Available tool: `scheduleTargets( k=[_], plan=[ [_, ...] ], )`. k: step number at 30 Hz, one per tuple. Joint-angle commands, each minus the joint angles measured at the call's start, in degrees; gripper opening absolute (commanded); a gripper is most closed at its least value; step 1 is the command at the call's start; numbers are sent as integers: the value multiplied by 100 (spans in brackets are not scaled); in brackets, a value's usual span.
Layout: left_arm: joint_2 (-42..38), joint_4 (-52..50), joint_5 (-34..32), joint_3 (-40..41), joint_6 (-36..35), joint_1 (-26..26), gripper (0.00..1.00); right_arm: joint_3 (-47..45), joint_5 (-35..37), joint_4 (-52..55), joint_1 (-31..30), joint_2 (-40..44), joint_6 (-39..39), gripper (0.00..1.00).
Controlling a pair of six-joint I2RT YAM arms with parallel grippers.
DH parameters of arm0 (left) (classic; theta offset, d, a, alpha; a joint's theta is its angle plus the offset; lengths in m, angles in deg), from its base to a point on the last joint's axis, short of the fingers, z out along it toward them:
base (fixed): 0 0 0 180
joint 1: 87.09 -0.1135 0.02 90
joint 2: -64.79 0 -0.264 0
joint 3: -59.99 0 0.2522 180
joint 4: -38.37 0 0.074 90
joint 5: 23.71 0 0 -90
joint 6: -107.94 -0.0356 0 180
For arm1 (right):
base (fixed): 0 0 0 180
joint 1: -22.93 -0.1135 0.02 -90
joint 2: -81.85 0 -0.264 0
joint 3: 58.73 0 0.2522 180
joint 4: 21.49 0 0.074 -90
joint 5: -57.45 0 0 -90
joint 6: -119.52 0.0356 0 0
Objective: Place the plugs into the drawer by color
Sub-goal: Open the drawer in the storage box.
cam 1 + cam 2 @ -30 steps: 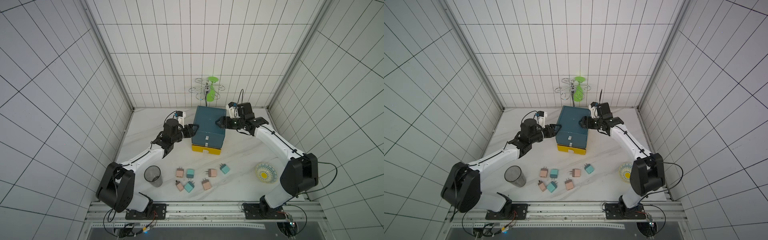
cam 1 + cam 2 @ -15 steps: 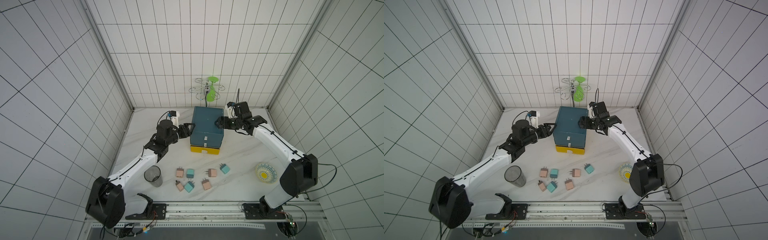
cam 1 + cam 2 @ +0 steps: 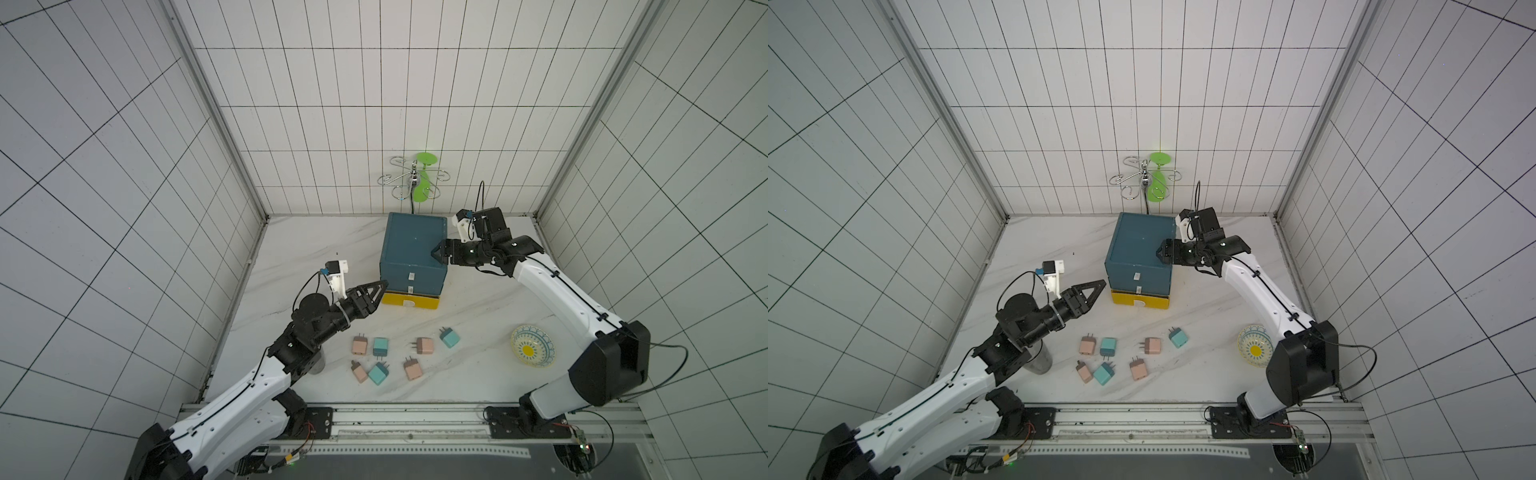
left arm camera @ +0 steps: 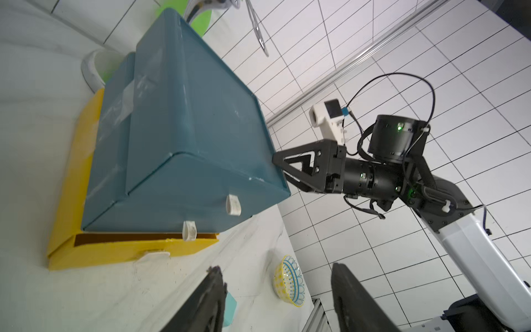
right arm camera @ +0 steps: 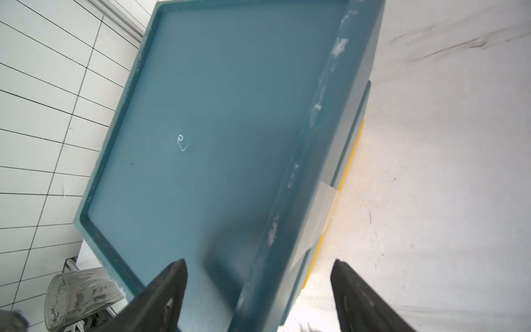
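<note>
Several plugs lie loose on the table in front of the drawer unit, teal ones point(image 3: 380, 346) point(image 3: 449, 337) point(image 3: 379, 373) mixed with peach-pink ones point(image 3: 359, 345) point(image 3: 424, 345) point(image 3: 412, 369). The drawer unit point(image 3: 413, 253) is a teal box whose yellow bottom drawer point(image 3: 409, 301) stands slightly pulled out. The teal drawers above it are shut. My left gripper point(image 3: 384, 286) hovers open and empty by the unit's front left corner. My right gripper point(image 3: 436, 253) is open, its fingers point(image 5: 169, 290) straddling the right rim of the unit's top without holding anything.
A patterned yellow bowl point(image 3: 532, 352) sits at the right front. A clear cup point(image 3: 316, 368) stands under my left forearm. A wire hook rack with a green glass stands on the table behind the unit.
My left gripper has drawn back from the unit's left side toward the front, ending near the front left corner. My right gripper has stayed at the unit's right rim.
</note>
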Motion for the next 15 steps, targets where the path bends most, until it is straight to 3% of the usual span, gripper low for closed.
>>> scheduleTargets(
  k=[1,10,15],
  plan=[
    [463,814,-498,285,466,117,58,-7,-325,-205,19,-335,37,80],
    [2162,1728,-629,-177,382,373,56,816,-209,261,157,-1040,-381,71],
    [2735,2478,-724,-281,488,394,54,612,-20,113,171,-927,-356,71]
  ],
)
